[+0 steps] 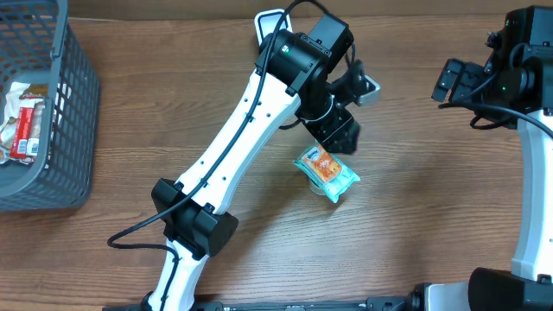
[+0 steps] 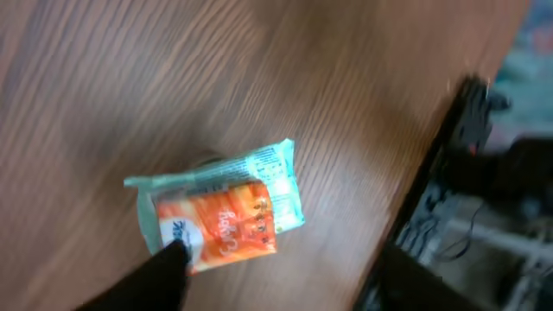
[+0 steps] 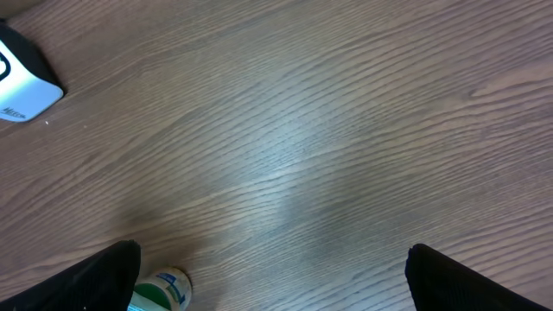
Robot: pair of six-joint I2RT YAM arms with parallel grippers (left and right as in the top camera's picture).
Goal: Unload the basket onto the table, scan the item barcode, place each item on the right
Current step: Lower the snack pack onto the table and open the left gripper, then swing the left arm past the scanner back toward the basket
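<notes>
Left gripper jaws: mostly open, closing; one dark finger touches the crinkly orange-and-teal foil snack packet, which sits on the brown wood-grain table. Right gripper jaws spread wide, holding nothing, well apart from the packet.

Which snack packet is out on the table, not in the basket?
The teal-and-orange packet by the left gripper; the red-and-white ones lie in the grey basket.
</notes>
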